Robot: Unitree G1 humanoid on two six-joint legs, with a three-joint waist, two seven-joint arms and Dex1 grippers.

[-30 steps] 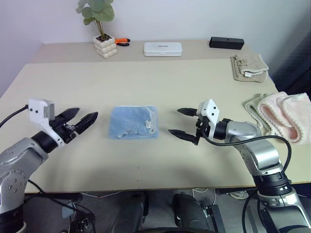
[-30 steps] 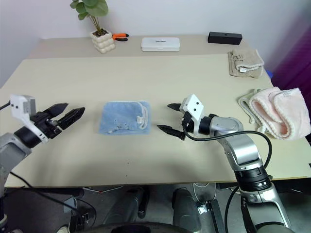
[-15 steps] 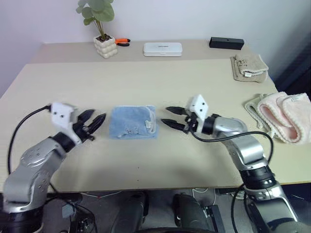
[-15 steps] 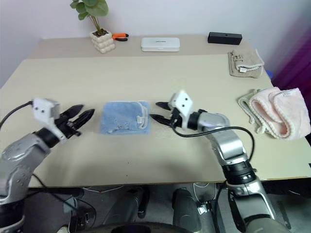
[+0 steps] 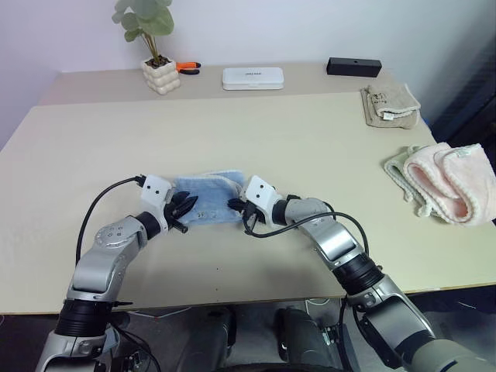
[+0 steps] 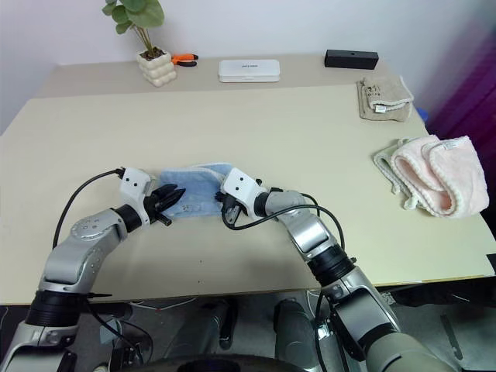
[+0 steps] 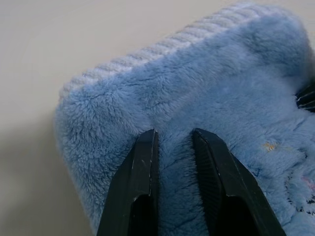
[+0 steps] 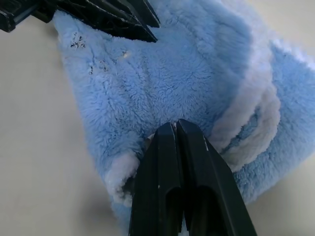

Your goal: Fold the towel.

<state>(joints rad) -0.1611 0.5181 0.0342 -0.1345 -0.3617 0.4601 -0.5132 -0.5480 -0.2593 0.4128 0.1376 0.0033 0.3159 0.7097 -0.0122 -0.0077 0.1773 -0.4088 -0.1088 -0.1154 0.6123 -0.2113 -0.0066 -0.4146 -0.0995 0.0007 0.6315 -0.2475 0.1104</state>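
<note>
ITEM: towel (image 5: pixel 208 200), light blue terry, whitish hem. Loc: near-centre of counter (image 5: pixel 256 132), lying bunched btwn both arms, hem band curling along one side.

L gripper (image 7: pixel 173 140): fingers a narrow gap apart, tips pressed into pile at towel's L end; tuft btwn them, but can't tell if real cloth is pinched.

R gripper (image 8: pixel 173 129): fingers clenched tight, tips at R edge by hem; hold on fabric not confirmed, may be shut on fluff only.

RISKS (judgement):
- Shallow pinch either side → edge slips out on lift, fold collapses.
- One side holds, other doesn't → towel drags skewed.
- Already bunched → layers caught together, lumpy fold.
- Tips dug down → scrape on counter.

Nearby, well apart: beige towel (image 5: pixel 390 104), pink towel (image 5: pixel 448 180).
</note>
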